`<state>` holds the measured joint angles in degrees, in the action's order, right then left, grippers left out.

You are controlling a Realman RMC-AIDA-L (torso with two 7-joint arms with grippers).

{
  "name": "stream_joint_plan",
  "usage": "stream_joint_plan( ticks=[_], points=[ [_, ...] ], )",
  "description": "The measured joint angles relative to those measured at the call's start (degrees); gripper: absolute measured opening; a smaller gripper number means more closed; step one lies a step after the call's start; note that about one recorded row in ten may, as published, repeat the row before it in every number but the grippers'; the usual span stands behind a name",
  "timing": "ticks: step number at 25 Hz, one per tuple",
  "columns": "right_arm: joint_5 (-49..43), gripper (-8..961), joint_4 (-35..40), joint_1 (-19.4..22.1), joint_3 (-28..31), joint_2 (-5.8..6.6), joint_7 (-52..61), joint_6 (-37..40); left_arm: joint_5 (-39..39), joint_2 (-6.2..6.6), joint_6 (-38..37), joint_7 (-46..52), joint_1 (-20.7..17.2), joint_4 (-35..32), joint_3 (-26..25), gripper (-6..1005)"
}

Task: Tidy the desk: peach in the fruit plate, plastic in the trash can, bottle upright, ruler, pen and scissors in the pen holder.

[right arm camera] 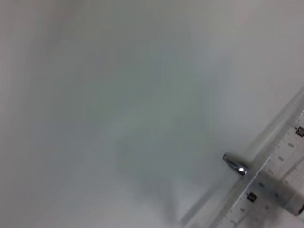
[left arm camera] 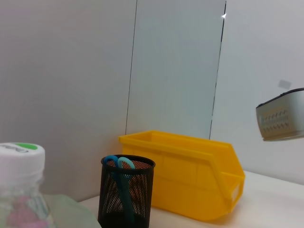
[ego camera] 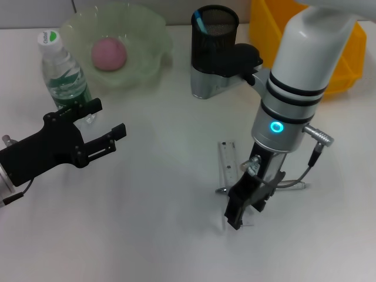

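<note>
At lower right of the head view, the right end effector [ego camera: 239, 215] hangs over the ruler [ego camera: 228, 161] and pen [ego camera: 292, 185] on the desk [ego camera: 158, 211]; its fingers are part open. The left end effector [ego camera: 107, 128] is spread beside the upright bottle [ego camera: 63, 71]. Scissors [left arm camera: 121, 166] stand in the pen holder [ego camera: 214, 36].

White tabletop [ego camera: 147, 223] bearing bottle [ego camera: 63, 73], fruit plate [ego camera: 150, 38], pen holder [ego camera: 214, 41], trash can [ego camera: 346, 64], ruler [ego camera: 228, 167], pen [ego camera: 294, 185].
</note>
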<state>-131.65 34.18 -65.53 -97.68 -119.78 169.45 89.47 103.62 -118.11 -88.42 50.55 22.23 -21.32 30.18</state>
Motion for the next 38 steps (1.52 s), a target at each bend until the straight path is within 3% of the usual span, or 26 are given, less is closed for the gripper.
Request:
stream_joint_plan(
  ticks=[6, 11, 14, 18, 19, 28, 34, 38],
  points=[
    [-3.37, 636, 8.43, 4.52, 0.76, 0.45, -0.18, 3.29, 0.0, -0.02, -0.04, 0.61, 0.0, -0.17, -0.04, 784],
    [-8.57, 636, 17.14, 8.85, 7.13, 0.58, -6.24, 6.21, 0.0, -0.02, -0.08, 0.68, 0.0, -0.23, -0.04, 784],
    [-9.42, 636, 20.37, 10.83, 16.34, 0.71, -18.66, 8.5, 0.0, -0.02, -0.1, 0.97, -0.03, -0.3, -0.11, 784],
    [-9.23, 636, 21.19, 11.67, 22.15, 0.8, -29.99, 10.26, 0.0, -0.02, -0.26, 1.96, -0.27, -0.92, -0.12, 784],
    [-9.14, 636, 20.97, 12.21, 24.5, 0.79, -38.59, 10.54, 0.0, -0.05, -0.65, 2.01, -0.3, -0.97, -0.11, 784],
    [-8.68, 636, 18.82, 12.17, 25.21, 0.72, -66.02, 9.25, 0.39, 0.04, -0.51, 1.48, -0.06, -1.38, 0.39, 785],
    [-11.02, 636, 18.8, 12.3, 24.86, 1.38, -87.85, 11.61, 0.78, -0.21, -0.23, 2.0, -0.57, -1.6, 0.42, 785],
    [-12.65, 637, 19.51, 12.34, 24.84, 1.28, -95.3, 12.64, 0.17, -0.28, 0.44, 2.07, -1.04, -1.27, -0.34, 785]
  ],
)
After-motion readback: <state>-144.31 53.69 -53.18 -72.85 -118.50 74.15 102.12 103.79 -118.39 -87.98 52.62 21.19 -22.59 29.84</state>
